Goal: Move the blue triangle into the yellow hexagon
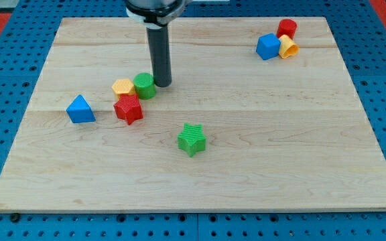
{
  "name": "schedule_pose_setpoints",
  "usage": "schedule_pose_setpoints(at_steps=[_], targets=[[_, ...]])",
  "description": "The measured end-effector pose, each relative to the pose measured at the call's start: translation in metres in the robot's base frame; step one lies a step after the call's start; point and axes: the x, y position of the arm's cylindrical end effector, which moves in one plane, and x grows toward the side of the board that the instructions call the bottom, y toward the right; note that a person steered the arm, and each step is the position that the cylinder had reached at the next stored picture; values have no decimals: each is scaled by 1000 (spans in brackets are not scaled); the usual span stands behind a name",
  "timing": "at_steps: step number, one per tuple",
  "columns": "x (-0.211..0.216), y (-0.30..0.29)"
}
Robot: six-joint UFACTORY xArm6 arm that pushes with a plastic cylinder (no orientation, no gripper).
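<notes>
Blue triangle [80,110] well left of my tip [161,84] — no jaws on this arm, only a rod.

Wooden board [246,147]: the tip stands just right of the green cylinder [144,86], which touches the yellow hexagon [122,88]; a red star [129,108] sits just below the hexagon. The triangle lies apart from that cluster, toward the view's left. A green star [191,139] sits lower centre — blue cube [268,46], yellow block [288,47] and red cylinder [287,28] cluster at top right.
</notes>
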Motion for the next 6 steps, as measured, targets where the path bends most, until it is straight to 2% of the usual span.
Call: schedule_pose_setpoints(at_steps=[1,2,3,5,6], targets=[[-22,-32],[-31,-120],[-11,-182],[75,-181],[88,-156]])
